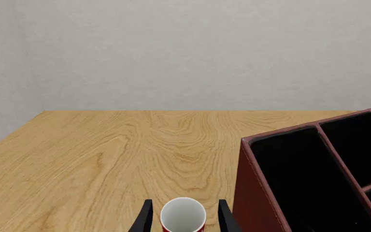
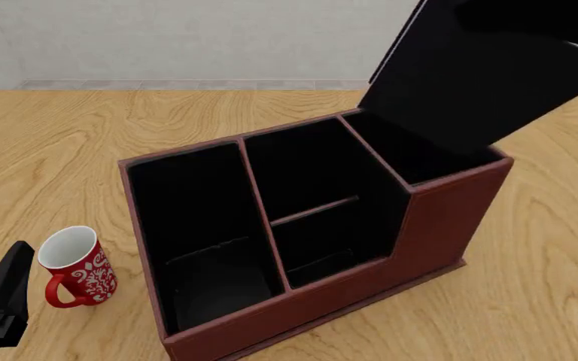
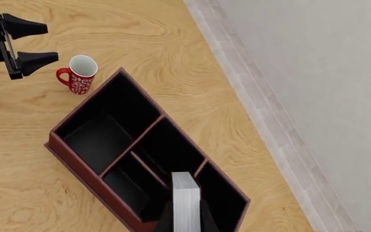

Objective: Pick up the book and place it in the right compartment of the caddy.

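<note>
My right jaws grip the book (image 3: 185, 200) by its edge, holding it tilted in the air above the right compartment (image 2: 409, 150) of the caddy (image 2: 439, 226). Left jaws hover open above the worktop (image 2: 58, 150) beside the mug (image 2: 73, 263). Book looks stiff, smooth-covered, probably slippery; pinching across both covers near the page edge seems safest.

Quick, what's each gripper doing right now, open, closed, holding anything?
Left gripper: open, empty, beside the red mug.
Right gripper: closed on the book, tilted above the caddy.
</note>
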